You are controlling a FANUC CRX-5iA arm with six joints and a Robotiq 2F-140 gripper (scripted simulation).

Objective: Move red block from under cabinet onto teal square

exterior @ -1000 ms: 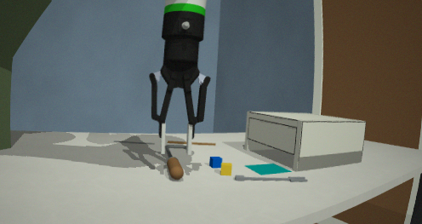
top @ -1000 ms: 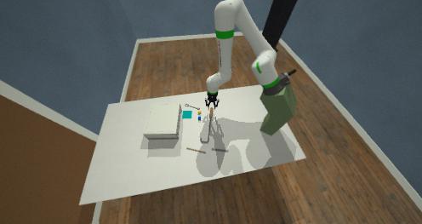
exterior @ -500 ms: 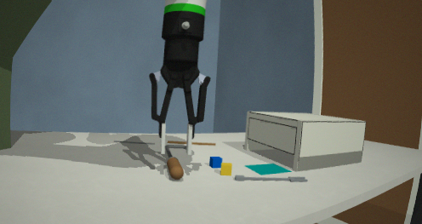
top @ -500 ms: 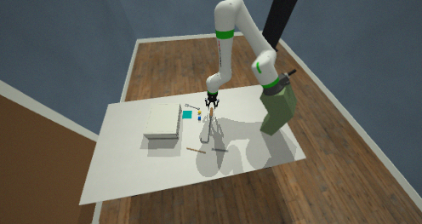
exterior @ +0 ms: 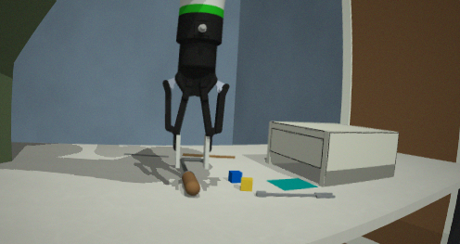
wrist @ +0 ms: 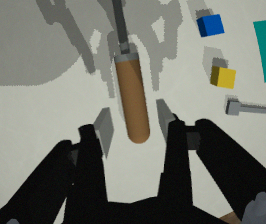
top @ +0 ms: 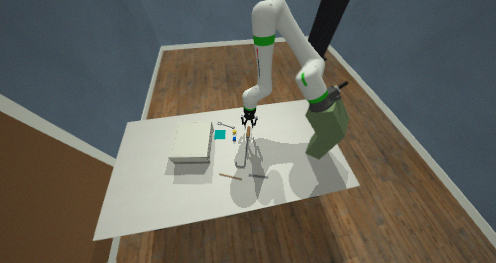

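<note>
Above the white surface (exterior: 93, 207), the black pincer (exterior: 191, 147) points straight down, its two pale fingertips partly spread and gripping nothing. Between and just below those tips lies a tool with a brown wooden handle (wrist: 132, 99) and a thin grey metal shaft (wrist: 116, 3); the fingertips stand on either side of the handle's rounded end without touching it. Near the handle sit a small blue cube (exterior: 235, 175) and a small yellow cube (exterior: 247, 184), close together. Beyond them lies the flat teal square (exterior: 292, 184), with a grey wrench (exterior: 294, 195) in front of it. A pale grey cabinet (exterior: 357, 153) stands just behind the teal square. No view shows the red block. A thin wooden stick (top: 230, 176) lies farther off on the surface.
</note>
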